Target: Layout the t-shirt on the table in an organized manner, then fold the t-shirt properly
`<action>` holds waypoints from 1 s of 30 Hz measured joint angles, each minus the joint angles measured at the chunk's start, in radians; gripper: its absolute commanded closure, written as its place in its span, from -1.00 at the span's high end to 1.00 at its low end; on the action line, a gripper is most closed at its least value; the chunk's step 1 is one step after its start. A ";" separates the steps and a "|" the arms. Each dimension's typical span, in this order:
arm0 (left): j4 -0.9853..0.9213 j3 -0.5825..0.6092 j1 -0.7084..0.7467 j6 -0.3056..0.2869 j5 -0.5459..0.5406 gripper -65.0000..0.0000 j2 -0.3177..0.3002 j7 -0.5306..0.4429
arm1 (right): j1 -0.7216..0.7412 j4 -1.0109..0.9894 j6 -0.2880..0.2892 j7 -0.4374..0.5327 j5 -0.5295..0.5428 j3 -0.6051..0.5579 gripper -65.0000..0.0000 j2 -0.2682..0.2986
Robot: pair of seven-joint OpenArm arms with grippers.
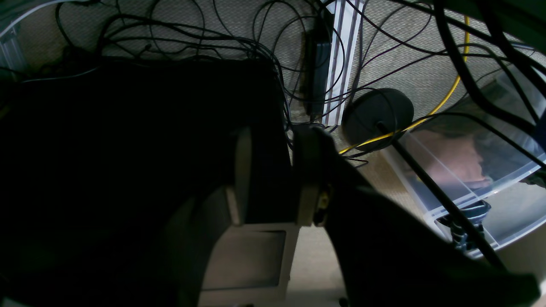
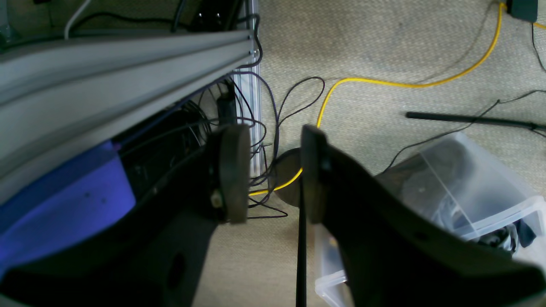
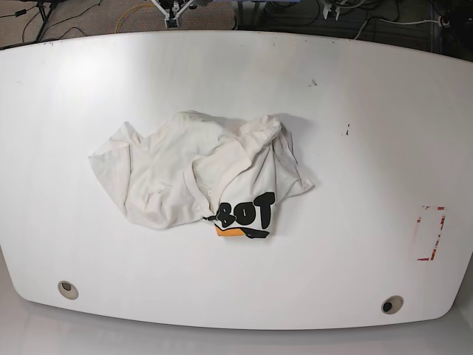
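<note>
Task unstarted: shirt (image 3: 199, 174) lies crumpled mid-frame on the bench (image 3: 355, 89), unspread and unfolded, while left jaws (image 1: 273, 177) and right jaws (image 2: 273, 172) hang apart, empty, off the bench over floor.

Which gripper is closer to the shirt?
Cannot tell. The shirt lies on the table; the left gripper and right gripper both hang over the floor, off the table.

Yellow cable (image 2: 409, 83): snaking across the beige carpet (image 2: 384, 38).
Clear plastic bin (image 2: 473, 187): sitting on the carpet.
Black cables (image 1: 179, 38): lying tangled beside an aluminium rail (image 1: 341, 59).
</note>
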 measured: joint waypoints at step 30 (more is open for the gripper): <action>0.258 -0.003 0.221 0.000 -0.007 -0.55 0.003 -0.200 | -0.372 0.554 0.001 -0.019 0.004 0.000 -0.40 -0.022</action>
